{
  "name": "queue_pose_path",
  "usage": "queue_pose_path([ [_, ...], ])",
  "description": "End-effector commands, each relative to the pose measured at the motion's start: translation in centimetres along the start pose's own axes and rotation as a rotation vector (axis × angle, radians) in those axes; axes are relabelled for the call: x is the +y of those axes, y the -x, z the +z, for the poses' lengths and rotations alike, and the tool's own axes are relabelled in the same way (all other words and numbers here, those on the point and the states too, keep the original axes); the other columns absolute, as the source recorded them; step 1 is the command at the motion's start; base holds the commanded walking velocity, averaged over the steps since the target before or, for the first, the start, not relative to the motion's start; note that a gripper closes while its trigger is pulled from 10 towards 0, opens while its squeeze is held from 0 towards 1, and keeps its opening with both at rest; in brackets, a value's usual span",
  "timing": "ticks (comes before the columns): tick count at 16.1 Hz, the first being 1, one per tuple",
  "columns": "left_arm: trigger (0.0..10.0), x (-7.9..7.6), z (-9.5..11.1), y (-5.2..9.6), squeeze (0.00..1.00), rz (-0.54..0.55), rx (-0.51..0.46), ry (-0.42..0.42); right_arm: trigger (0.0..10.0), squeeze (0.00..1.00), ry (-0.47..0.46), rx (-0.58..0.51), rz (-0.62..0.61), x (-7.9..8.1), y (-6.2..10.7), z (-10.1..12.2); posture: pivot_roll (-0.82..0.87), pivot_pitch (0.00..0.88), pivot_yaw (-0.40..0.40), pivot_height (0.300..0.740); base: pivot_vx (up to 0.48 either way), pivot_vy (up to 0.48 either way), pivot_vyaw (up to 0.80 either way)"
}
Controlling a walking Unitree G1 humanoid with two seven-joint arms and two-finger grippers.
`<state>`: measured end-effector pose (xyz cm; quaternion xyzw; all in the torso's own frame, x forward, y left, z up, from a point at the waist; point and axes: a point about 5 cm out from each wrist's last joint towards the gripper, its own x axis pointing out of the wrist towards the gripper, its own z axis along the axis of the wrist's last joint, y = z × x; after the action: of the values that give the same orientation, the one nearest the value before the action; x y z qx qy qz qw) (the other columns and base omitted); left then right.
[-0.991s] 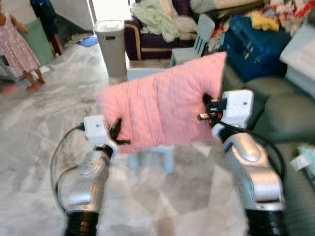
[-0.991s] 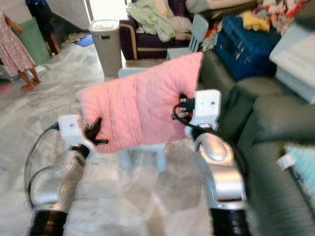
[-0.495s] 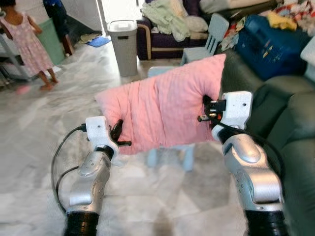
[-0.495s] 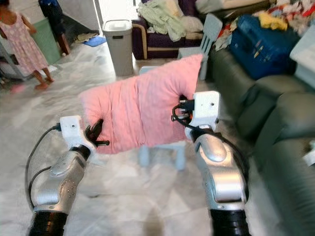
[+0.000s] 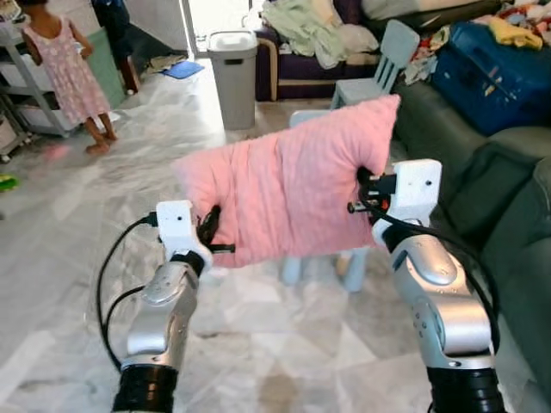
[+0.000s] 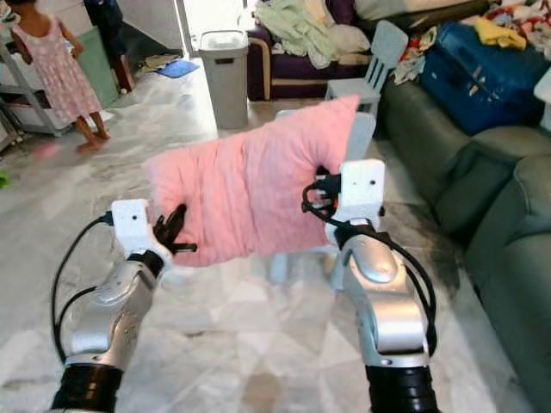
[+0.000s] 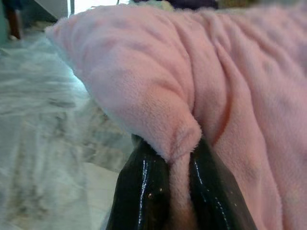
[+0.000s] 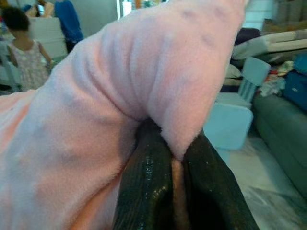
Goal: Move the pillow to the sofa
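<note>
You have the pink pillow (image 5: 288, 194) held up in the air between both arms, in front of the robot's chest and clear of the marble floor (image 5: 60, 258). The left claw (image 5: 209, 234) is pinched closed on the pillow's lower left corner, and its wrist view shows a fold of fleece squeezed between the two black fingers (image 7: 144, 191). The right claw (image 5: 360, 191) is likewise clamped shut on the pillow's right edge, with fabric bunched between its fingers (image 8: 144, 191). Both grips take only a thin pinch of cloth, so judge them as modest holds: keep the arms the same width apart and avoid stretching or jerking, or a corner may slip out. Just behind the pillow stands a small pale blue chair (image 5: 344, 258), and a second one (image 5: 379, 64) sits further back, so keep the pillow high as you carry it. The dark green sofa (image 5: 482, 172) lies to the robot's right, near but not yet under the pillow; turn the body that way and walk in before lowering. Its far end carries a blue bag (image 5: 495, 73), so aim for the bare cushion nearer you. Farther off stand a grey bin (image 5: 234, 73) and two people (image 5: 69, 73); they are well apart from your path.
</note>
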<state>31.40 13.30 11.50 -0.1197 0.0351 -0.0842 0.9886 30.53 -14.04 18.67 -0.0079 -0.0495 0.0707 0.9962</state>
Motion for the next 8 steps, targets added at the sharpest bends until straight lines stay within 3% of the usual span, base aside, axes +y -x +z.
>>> queue_pose_path([
  [1,10.0,0.05,1.30,-0.45,0.00,-0.008,-0.049,-0.010,10.0,0.00,0.005,-0.026,-0.001,-0.02,-0.07,0.58,-0.06,0.000,0.035,0.740,0.000,0.000,0.00],
  [4,10.0,0.37,1.35,-0.17,0.00,-0.020,-0.055,0.049,10.0,0.00,0.004,-0.022,0.000,-0.02,-0.08,0.56,-0.06,0.000,0.032,0.740,0.000,0.000,0.00],
  [8,10.0,0.57,1.10,0.03,0.00,-0.022,-0.049,0.072,10.0,0.00,0.008,-0.014,0.002,-0.11,-0.12,0.50,-0.06,0.000,0.030,0.740,0.000,0.000,-0.58],
])
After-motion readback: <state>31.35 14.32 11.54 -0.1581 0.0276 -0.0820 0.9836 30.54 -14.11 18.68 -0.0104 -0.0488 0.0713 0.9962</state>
